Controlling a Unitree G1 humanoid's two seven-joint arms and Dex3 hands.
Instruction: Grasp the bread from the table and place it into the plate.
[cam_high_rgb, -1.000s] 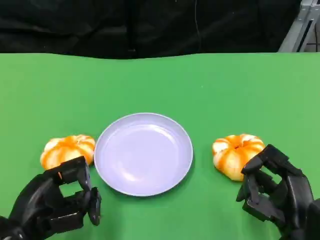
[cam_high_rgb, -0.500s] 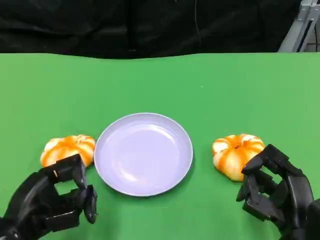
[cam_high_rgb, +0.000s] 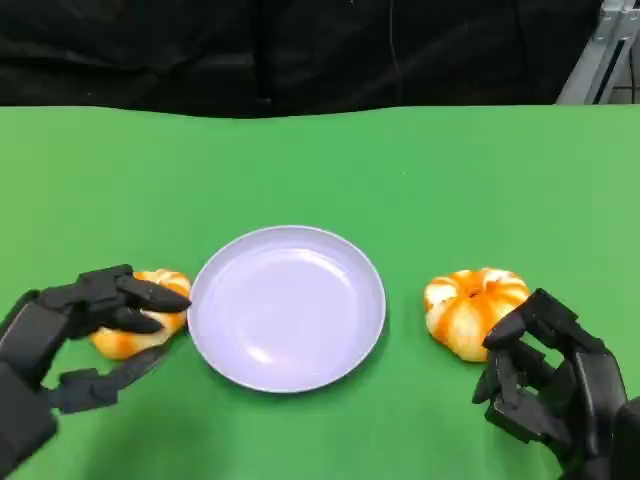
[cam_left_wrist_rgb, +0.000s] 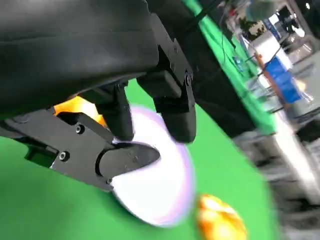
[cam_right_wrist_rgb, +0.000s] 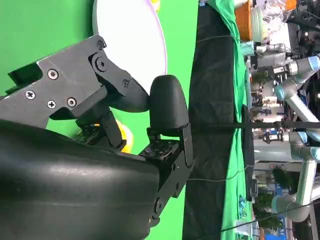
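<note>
Two orange-and-white pumpkin-shaped breads lie on the green table either side of a pale lilac plate (cam_high_rgb: 287, 305). My left hand (cam_high_rgb: 75, 335) reaches over the left bread (cam_high_rgb: 150, 335): its fingers lie spread across the bread's top and its thumb sits low in front, apart from them. In the left wrist view the left hand's fingers (cam_left_wrist_rgb: 172, 107) stand apart, with that bread (cam_left_wrist_rgb: 80, 106) behind them and the plate (cam_left_wrist_rgb: 160, 190) beyond. My right hand (cam_high_rgb: 550, 385) hovers just in front of the right bread (cam_high_rgb: 470, 308), fingers half curled, holding nothing.
A black curtain hangs behind the table's far edge. A metal frame (cam_high_rgb: 600, 55) stands at the back right. Bare green cloth stretches beyond the plate. The right wrist view shows the plate (cam_right_wrist_rgb: 135, 30) and a sliver of bread (cam_right_wrist_rgb: 124, 136) past the right hand's fingers.
My left hand has opened from a curled pose and moved left and forward, so its fingers now lie over the left bread. The right hand, the plate and the right bread have stayed put.
</note>
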